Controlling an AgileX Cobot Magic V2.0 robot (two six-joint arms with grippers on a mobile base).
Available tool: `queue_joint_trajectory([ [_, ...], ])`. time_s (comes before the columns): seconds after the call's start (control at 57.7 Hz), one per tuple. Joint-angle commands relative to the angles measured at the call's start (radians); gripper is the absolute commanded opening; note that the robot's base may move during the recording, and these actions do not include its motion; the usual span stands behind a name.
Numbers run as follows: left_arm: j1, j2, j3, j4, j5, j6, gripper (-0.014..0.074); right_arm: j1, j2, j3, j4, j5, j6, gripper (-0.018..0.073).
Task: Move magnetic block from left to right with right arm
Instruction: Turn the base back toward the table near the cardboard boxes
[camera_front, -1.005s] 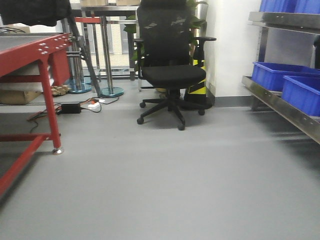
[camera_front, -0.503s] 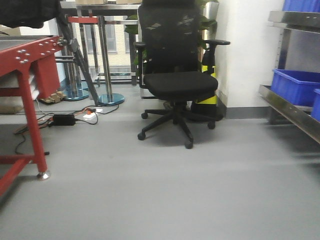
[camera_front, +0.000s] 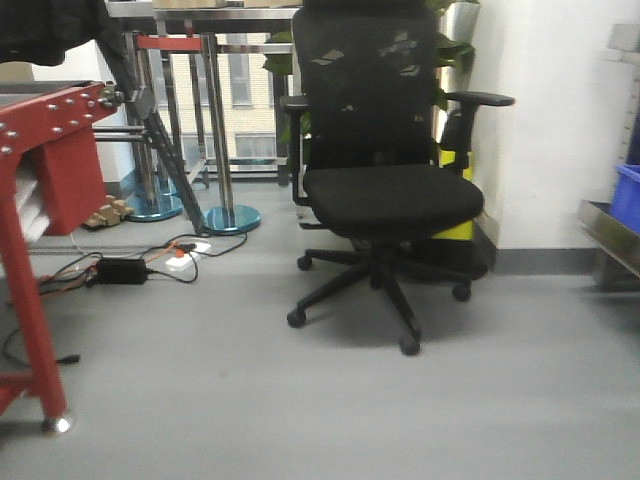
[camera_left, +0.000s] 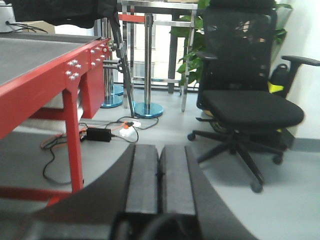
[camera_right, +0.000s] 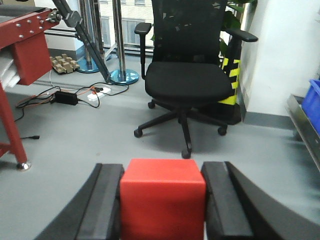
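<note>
1. Exterior front-facing view: we are seeing the office chair (camera_front: 390, 195) looming larger than a second ago. The red table (camera_front: 30, 120) is sliding off left, and the blue bin (camera_front: 628, 195) is nearly leaving frame at right. We are judging that the base is rolling forward.
2. We are reading this as transport under way; no set-down spot is showing yet.
3. Right wrist view: the right gripper (camera_right: 163, 202) is clamping the magnetic block (camera_right: 162, 182) between both fingers, above the grey floor (camera_right: 75, 145).
4. We are noting the block as bright red, matte, sharp-edged and sitting square.
5. The left gripper (camera_left: 160, 167) is showing fingers pressed together, gripping nothing.
</note>
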Motion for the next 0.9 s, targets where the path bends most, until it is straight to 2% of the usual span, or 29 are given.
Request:
queue_joint_trajectory([
  [0.0,-0.006,-0.010,0.004,-0.005,-0.084,-0.006,-0.0126,-0.003,0.016,-0.024,-0.006,-0.084,-0.006,0.0225],
  [0.884,-0.006,-0.010,0.004,-0.005,-0.084,-0.006,-0.0126,-0.004,0.016,-0.024,-0.006,-0.084,-0.006,0.0225],
])
